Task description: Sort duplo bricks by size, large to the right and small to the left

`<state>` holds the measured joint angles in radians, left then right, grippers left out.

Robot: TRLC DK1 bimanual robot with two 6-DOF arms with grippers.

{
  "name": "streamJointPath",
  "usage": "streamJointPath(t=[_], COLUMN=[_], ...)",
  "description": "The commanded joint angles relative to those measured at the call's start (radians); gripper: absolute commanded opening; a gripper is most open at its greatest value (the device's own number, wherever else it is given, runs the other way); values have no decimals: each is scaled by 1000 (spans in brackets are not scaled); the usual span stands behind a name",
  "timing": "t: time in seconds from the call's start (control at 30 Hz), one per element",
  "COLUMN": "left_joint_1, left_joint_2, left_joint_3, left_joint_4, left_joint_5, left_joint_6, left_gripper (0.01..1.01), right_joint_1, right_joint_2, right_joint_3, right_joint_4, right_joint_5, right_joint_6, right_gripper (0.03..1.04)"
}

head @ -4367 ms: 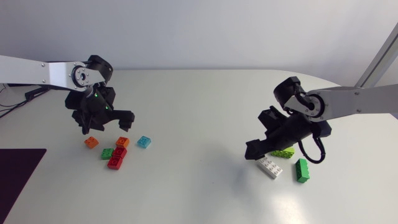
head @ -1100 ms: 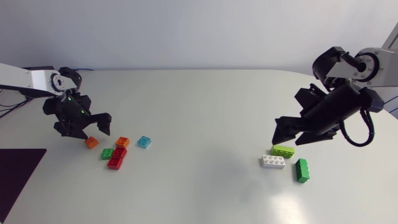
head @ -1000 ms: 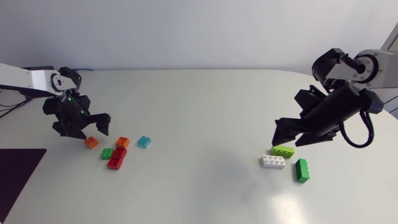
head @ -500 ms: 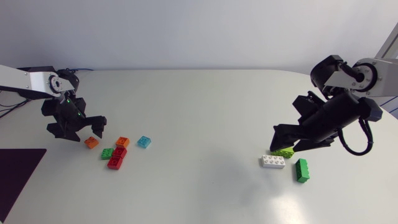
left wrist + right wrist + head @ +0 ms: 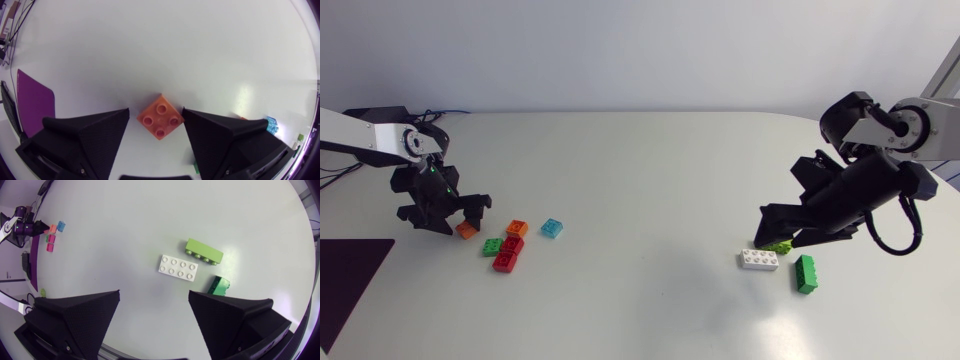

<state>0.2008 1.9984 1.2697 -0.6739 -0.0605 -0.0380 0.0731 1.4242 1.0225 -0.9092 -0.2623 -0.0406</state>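
A small orange brick (image 5: 160,119) lies on the white table between the fingers of my left gripper (image 5: 156,110). The fingers stand close on both sides, with a thin gap still showing at one of them. In the head view that gripper (image 5: 455,222) is low over this orange brick (image 5: 467,231), at the left end of a cluster of small bricks: another orange (image 5: 517,228), light blue (image 5: 551,228), green (image 5: 493,246) and red (image 5: 508,254). At the right, my right gripper (image 5: 782,228) hangs open and empty over a lime long brick (image 5: 780,245), beside a white (image 5: 758,260) and a green long brick (image 5: 806,273).
A dark purple mat (image 5: 350,280) lies at the table's front left corner, close to my left arm. In the right wrist view the white brick (image 5: 178,268), lime brick (image 5: 204,251) and green brick (image 5: 219,285) lie ahead of the fingers.
My left gripper has come down around the small orange brick and its fingers have narrowed. My right gripper has risen higher above the table.
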Motion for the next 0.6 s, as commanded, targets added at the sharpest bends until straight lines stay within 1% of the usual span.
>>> streamJointPath(t=[0.0, 0.07, 0.1, 0.17, 0.2, 0.3, 0.57], left_joint_1=[-9, -12, -15, -20, -26, -54, -175], left_joint_2=[25, 25, 25, 23, 17, -16, -66], left_joint_3=[-9, -9, -9, -12, -16, -32, -66], left_joint_4=[-3, 7, 10, 19, 22, 31, 33], left_joint_5=[-2, -2, -2, -2, -2, -1, 8], left_joint_6=[-2, -5, -8, -10, -11, -10, -5], left_gripper=[518, 356, 318, 311, 292, 285, 285], right_joint_1=[14, 24, 28, 30, 30, 30, 33], right_joint_2=[-15, -15, -13, -13, -11, -11, -10], right_joint_3=[-29, -32, -35, -42, -45, -52, -71], right_joint_4=[6, 10, 13, 23, 24, 30, 49], right_joint_5=[-5, -5, -5, -5, -5, -5, -5], right_joint_6=[16, 19, 19, 24, 24, 24, 24], right_gripper=[992, 992, 992, 992, 992, 992, 992])
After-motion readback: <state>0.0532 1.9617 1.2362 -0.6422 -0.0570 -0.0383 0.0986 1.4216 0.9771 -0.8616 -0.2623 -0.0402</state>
